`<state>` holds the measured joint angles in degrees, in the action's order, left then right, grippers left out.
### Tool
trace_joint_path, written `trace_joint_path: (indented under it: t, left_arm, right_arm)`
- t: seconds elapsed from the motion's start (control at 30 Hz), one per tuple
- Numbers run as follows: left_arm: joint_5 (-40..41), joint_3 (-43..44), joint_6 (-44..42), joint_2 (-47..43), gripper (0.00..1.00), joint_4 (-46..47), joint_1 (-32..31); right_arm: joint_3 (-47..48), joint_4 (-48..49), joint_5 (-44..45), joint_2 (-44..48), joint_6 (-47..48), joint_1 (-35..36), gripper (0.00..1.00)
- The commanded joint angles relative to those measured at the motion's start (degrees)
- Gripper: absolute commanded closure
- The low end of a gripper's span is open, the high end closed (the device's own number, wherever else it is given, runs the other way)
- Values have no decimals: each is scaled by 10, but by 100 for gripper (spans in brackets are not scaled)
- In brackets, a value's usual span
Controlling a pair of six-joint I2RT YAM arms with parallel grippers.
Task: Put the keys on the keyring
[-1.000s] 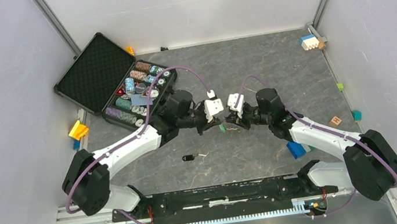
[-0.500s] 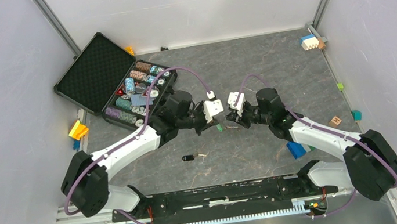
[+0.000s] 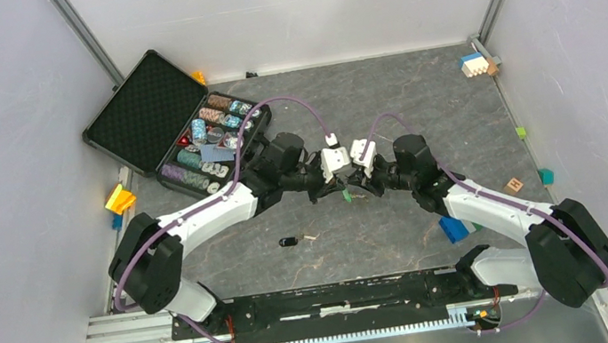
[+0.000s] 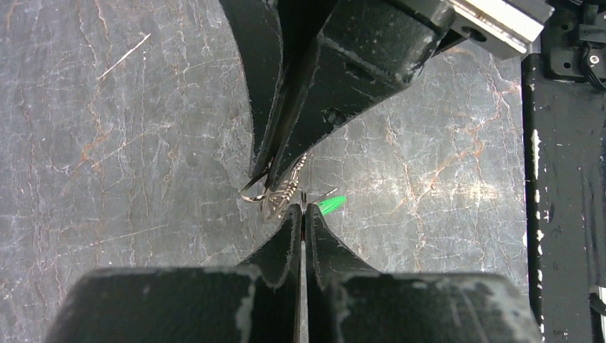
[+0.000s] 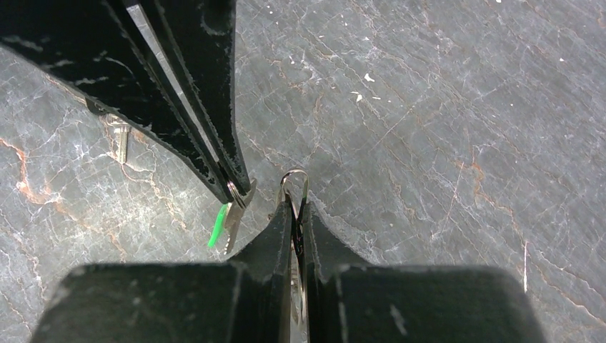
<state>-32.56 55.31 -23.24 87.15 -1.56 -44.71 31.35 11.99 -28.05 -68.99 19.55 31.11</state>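
**Key and ring meet tip to tip at mid-frame**

The left gripper (image 4: 303,213) is pinched shut on the green-headed key (image 5: 219,227), whose head hangs steeply down. The right gripper (image 5: 294,209) is clamped on the keyring (image 5: 294,179), with its loop poking out past the fingertips. In the right wrist view the key sits just left of the loop, apart from it. The black-headed key (image 3: 289,242) lies at lower centre of the overhead view, nearer the left arm.

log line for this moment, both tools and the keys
left tool shut on green key | right tool shut on keyring | tips nearly touching | green key not yet on keyring | black key lying loose
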Motion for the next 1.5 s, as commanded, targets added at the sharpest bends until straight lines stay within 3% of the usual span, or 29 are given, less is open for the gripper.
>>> trace_joint_path:
  t: [0.0,0.47,1.47]
  left_arm:
    - [-13,26,17,12,98,35,-1]
    - [-51,-52,26,-16,98,141,35]
    - [-86,-16,-3,-3,98,92,36]
  right_arm:
    - [1,28,-20,11,2,5,100]
    - [-12,47,-48,12,0,-1,100]
    - [-12,46,-47,12,1,-1,100]
